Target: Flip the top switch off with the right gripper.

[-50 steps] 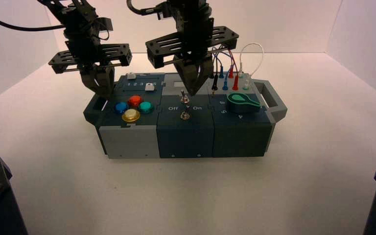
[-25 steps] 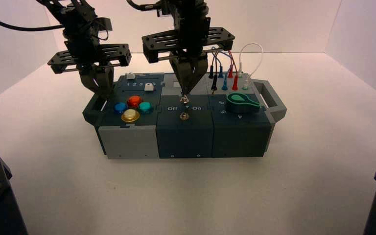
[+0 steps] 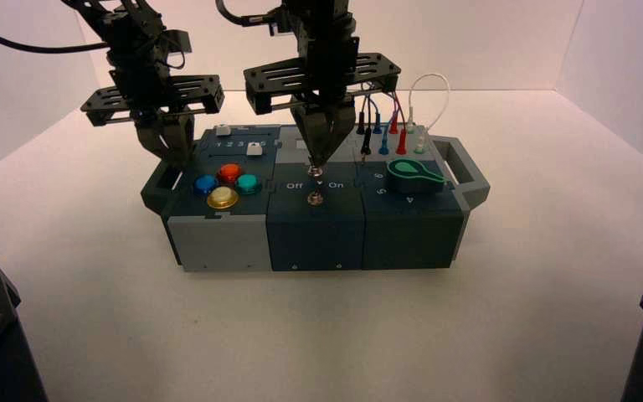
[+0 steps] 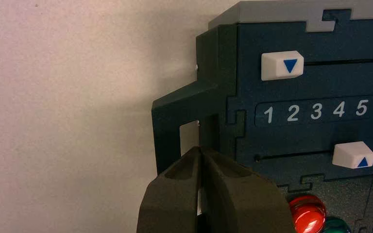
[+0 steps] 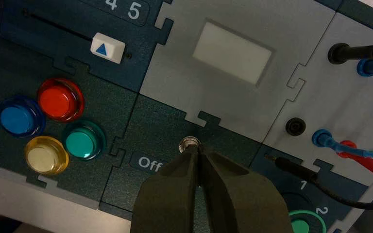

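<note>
The top switch (image 3: 316, 172) sits in the box's dark middle panel, between the "Off" and "On" lettering and nearer the pale rectangular plate (image 5: 232, 52). In the right wrist view only its silver hex nut (image 5: 189, 143) shows; the lever is hidden behind the fingertips. My right gripper (image 5: 197, 150) is shut, and its tips rest right at that nut, on the side away from the "Off" label (image 5: 147, 163). From above, the right gripper (image 3: 318, 162) points straight down at the switch. The left gripper (image 3: 176, 157) is shut and hangs over the box's left handle (image 4: 175, 121).
A second toggle (image 3: 314, 198) stands nearer the box's front edge. Red (image 5: 59, 99), blue (image 5: 18, 119), green (image 5: 82, 140) and yellow (image 5: 45, 154) buttons lie beside the switches. Two white sliders (image 4: 281, 65) (image 4: 353, 154) flank the numbers. Plugged wires (image 3: 385, 126) and a green knob (image 3: 413, 174) stand to the right.
My right gripper has shifted slightly left and its tips now sit on the top switch, hiding the lever that showed a second ago. The left arm has not moved.
</note>
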